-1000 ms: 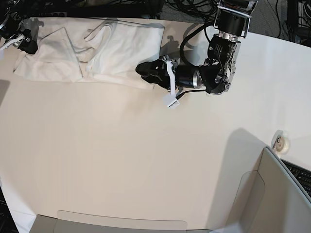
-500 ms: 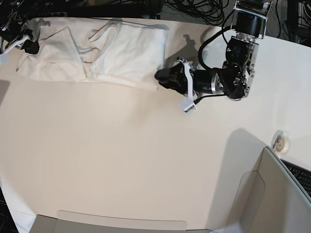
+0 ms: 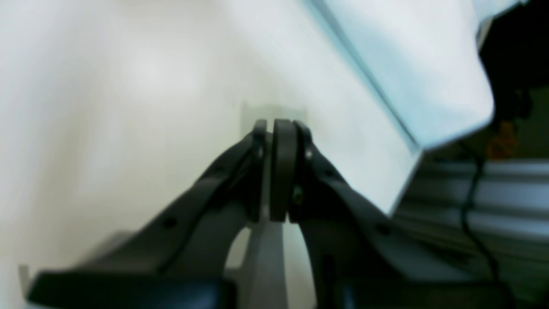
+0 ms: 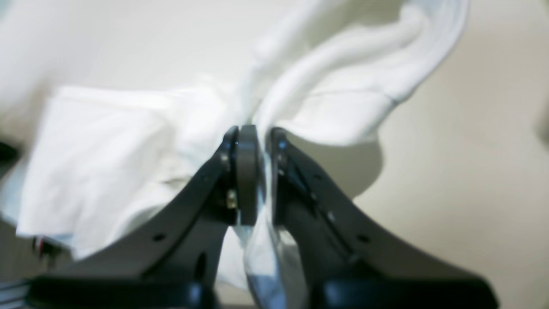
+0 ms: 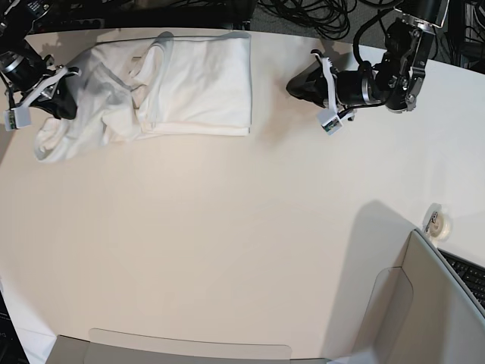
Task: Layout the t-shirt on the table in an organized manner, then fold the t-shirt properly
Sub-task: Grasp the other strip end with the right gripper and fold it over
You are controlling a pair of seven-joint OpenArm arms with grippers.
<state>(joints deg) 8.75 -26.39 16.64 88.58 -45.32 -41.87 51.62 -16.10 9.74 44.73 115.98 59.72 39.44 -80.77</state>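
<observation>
The white t-shirt [image 5: 197, 83] lies at the back left of the white table [image 5: 227, 227], its right half flat, its left half bunched. No print shows. My right gripper [image 5: 67, 106] is shut on a bunched fold at the shirt's left end; in the right wrist view the jaws [image 4: 253, 133] pinch the white cloth [image 4: 334, 107]. My left gripper [image 5: 290, 87] is shut and empty, apart from the shirt's right edge. In the left wrist view the left gripper [image 3: 276, 128] hovers over bare table, with the shirt [image 3: 407, 64] beyond it at the upper right.
A small roll of tape [image 5: 438, 222] lies near the table's right edge. A grey panel [image 5: 439, 311] with a keyboard [image 5: 466, 274] stands at the bottom right. Cables [image 5: 303, 15] run behind the table's back edge.
My left gripper has drawn back to the right and away from the shirt's right edge. My right gripper has moved up and right with the cloth, bunching the shirt's left end.
</observation>
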